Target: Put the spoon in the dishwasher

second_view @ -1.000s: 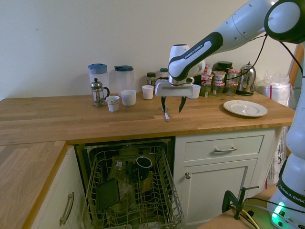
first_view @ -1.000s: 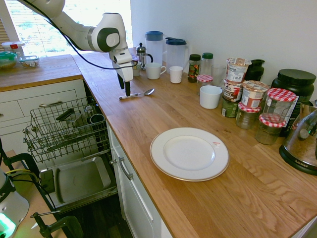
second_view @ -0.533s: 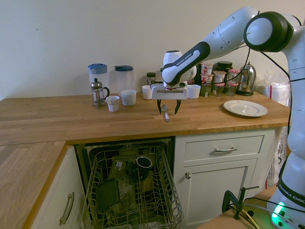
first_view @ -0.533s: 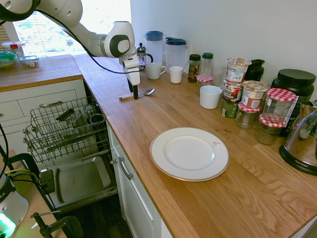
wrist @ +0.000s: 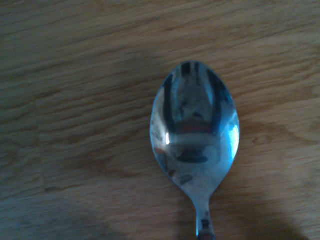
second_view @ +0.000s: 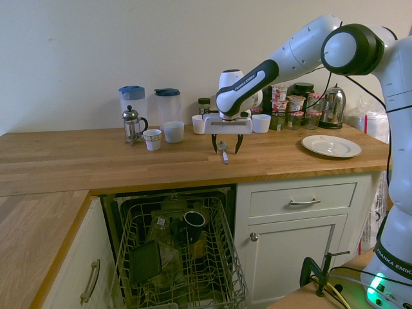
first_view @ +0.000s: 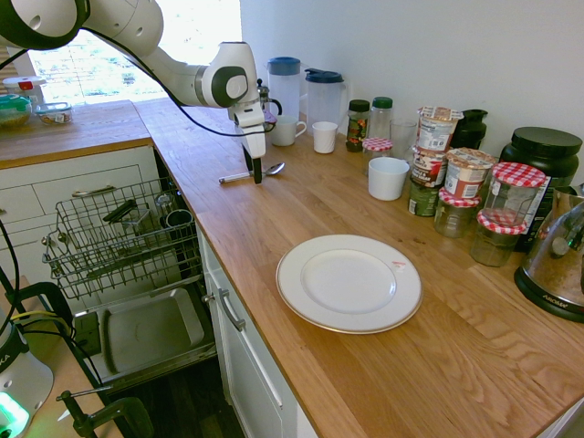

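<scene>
Spoon [first_view: 254, 173] lies flat on the wooden desk [first_view: 365, 383], bowl up, handle toward the desk's front edge above the dishwasher [second_view: 177, 257]; wrist view shows its bowl [wrist: 195, 127] close up on the wood grain. Gripper [second_view: 226, 148] points straight down right over the spoon, fingers apart, one on each side of it, nothing held; can't tell if the tips touch the desk. Dishwasher is open, wire rack [first_view: 119, 237] pulled out, grey inner door panel [first_view: 151, 330] lying flat below it. Rack holds a dark cup [second_view: 194, 221] lying on its side, a dark flat item [second_view: 145, 261] and some clear pieces too unclear to name. On the desk behind the spoon: small French press [second_view: 132, 124], two clear jugs with blue lids [second_view: 132, 100] [second_view: 167, 104], contents not visible, and three white cups [second_view: 152, 139] [second_view: 173, 131] [second_view: 199, 123], insides not visible. Further along, a white mug [first_view: 388, 178], a cluster of jars and tubs [first_view: 456, 187], several with red checked lids, all closed, a black canister [first_view: 544, 160] and a metal kettle [first_view: 557, 260]. White plate [first_view: 349, 283] sits bare near the desk's front edge, well apart from the spoon.
</scene>
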Tool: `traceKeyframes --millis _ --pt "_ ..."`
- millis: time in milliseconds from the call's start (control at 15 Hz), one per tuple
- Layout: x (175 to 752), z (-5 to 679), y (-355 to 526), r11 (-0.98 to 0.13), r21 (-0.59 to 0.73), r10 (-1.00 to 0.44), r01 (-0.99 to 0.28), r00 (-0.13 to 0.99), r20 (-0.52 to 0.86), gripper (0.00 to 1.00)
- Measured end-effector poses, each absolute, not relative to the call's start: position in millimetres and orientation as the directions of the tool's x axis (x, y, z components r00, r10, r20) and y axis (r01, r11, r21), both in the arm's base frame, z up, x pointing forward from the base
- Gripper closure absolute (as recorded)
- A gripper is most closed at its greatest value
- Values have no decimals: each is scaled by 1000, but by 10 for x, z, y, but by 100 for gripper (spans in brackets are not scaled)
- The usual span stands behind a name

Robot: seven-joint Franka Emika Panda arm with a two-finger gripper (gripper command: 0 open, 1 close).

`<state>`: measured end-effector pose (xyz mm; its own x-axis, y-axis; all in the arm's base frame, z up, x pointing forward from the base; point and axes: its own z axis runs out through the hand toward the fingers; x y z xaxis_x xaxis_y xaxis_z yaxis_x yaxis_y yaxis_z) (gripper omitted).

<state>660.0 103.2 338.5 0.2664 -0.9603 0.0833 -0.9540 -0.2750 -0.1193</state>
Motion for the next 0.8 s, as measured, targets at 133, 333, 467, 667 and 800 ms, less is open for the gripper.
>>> traceKeyframes --millis 133,333,467,667,800 --pt "6619 3385 1028 -271 -116 -961 -955 263 81 100" --pt "6655 3371 1042 -268 -111 -962 -957 261 76 100" --pt "6656 3369 1044 -264 -110 -964 -958 257 70 100" --pt "6655 3369 1045 -263 -107 -964 -959 257 65 100" --pt "6656 3368 1034 -264 -106 -964 -959 258 65 100"
